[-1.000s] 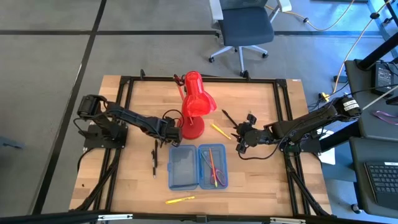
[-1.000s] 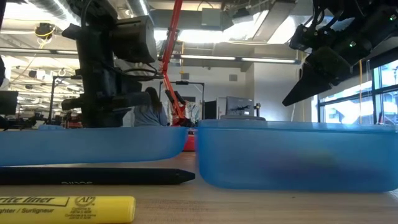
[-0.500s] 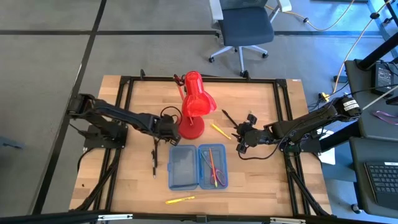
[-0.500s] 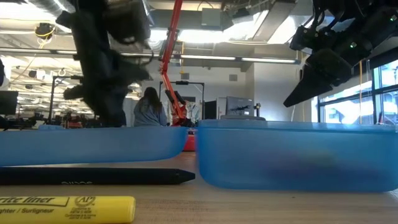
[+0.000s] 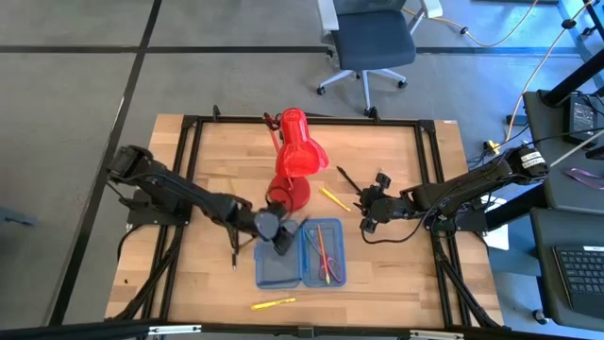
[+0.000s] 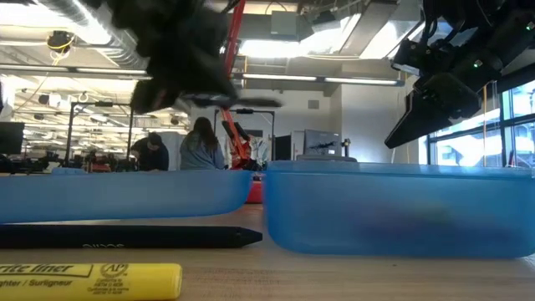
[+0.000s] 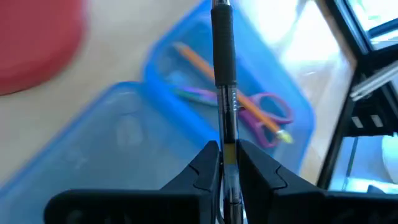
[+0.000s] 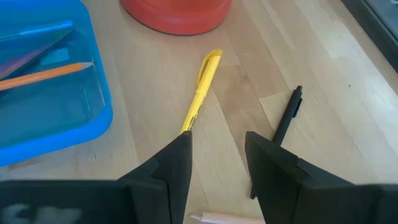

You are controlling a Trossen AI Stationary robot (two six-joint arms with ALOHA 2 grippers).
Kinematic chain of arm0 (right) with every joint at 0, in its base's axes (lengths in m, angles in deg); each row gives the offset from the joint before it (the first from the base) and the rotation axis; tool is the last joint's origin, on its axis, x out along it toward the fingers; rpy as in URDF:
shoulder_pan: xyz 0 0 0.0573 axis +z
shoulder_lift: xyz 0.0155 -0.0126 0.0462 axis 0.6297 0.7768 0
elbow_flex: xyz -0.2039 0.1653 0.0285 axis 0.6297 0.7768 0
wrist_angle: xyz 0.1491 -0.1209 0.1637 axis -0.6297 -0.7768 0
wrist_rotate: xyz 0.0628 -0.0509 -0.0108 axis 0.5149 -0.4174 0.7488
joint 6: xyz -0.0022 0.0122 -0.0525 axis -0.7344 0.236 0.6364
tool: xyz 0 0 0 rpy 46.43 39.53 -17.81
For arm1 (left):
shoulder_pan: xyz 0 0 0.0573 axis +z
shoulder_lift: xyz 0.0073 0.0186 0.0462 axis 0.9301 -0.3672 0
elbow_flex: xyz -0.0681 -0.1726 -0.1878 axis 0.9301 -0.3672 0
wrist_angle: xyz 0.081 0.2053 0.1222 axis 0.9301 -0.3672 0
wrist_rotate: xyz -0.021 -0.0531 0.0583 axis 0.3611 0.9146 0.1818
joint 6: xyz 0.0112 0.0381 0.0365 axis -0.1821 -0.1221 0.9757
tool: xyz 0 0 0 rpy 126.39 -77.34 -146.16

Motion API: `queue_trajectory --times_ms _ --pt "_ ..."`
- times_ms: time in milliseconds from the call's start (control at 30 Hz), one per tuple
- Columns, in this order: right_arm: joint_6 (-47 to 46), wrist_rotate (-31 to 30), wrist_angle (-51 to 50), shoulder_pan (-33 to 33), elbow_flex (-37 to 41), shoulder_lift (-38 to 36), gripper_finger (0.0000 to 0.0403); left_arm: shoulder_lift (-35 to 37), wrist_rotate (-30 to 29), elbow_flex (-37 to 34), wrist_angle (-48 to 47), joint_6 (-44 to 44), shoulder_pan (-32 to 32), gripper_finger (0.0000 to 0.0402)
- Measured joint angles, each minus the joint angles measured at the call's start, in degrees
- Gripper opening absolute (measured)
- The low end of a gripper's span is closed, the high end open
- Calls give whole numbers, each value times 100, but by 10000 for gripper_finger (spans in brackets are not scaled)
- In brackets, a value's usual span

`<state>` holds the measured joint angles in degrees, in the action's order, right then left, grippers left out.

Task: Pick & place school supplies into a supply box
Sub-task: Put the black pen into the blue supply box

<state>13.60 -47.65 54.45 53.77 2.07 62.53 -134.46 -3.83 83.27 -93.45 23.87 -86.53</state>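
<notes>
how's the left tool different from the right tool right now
The left tool is shut on a black pen; the right tool is open and holds nothing. The left tool hangs over the blue supply box; the right tool hovers over bare wood beside it, above a yellow highlighter. Both are dark and two-fingered, and neither touches the table.

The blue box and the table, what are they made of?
The blue box looks like see-through plastic: the pencil and scissors inside show through its smooth, slightly frosted walls. The table looks like pale wood, with plank lines and grain on a matte top, though it could be a wood-look layer.
</notes>
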Motion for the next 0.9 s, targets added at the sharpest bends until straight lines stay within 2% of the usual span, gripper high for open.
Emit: queue_trajectory --times_ms 233,467,633,900 --pt "340 -43 2 -41 0 0 152 -1335 -283 1543 -735 -43 -391 31" --pt "863 -42 25 -168 0 0 152 -2453 -455 2609 -1081 -457 -439 31" --pt "1179 -22 20 -222 0 0 152 -2874 -496 2990 -999 -688 -355 33" --pt "1497 334 -17 -225 0 0 152 -3025 -441 2937 -996 -1204 -318 44"
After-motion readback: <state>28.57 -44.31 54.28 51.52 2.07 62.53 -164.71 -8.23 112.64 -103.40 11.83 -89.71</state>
